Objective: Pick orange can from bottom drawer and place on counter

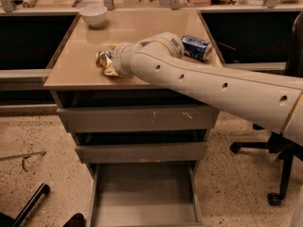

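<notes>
The bottom drawer stands pulled out. On the counter are one bowl and two cans. The orange can sits at the gripper, whose hold cannot be told. The blue can lies on its side.

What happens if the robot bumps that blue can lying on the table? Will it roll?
Probably yes: the blue can lies on its side on the glossy counter, so a nudge would likely roll it. It sits near an edge, so it might drop off. The gripper is over the counter's other side, by the orange can.
</notes>
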`<state>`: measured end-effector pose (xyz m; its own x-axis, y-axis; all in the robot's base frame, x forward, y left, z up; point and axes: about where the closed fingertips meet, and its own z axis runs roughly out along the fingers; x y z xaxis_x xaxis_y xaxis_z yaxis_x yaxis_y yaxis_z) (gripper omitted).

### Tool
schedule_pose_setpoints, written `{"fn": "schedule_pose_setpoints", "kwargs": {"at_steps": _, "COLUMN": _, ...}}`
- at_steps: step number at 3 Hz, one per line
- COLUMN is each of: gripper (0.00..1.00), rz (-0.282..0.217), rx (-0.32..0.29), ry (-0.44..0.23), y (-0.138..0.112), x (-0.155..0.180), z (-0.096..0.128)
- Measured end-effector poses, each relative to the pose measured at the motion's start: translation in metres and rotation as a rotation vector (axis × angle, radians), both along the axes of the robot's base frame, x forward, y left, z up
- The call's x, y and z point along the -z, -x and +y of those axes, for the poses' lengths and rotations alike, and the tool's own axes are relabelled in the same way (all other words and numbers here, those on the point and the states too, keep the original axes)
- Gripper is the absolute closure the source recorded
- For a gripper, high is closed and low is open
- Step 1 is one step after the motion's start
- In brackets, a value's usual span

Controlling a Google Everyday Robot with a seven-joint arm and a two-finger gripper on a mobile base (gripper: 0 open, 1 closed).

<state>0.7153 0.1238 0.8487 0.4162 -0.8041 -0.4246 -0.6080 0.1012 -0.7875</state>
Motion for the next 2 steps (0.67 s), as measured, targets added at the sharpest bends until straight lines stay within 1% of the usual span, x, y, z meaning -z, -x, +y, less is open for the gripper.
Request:
{"fn": "schedule_pose_setpoints", "kwargs": {"at_steps": 1, "gripper": 0.00, "rz": 0.000, "rx": 0.000, "ry": 0.000, "y": 0.0000, "x": 0.0000, "z": 0.0001}}
{"fn": "schedule_pose_setpoints", "kwargs": {"at_steps": 2, "gripper": 0.00, "rz": 0.000, "rx": 0.000, "ry": 0.000, "y": 0.0000, "x": 0.0000, "z": 0.0001}}
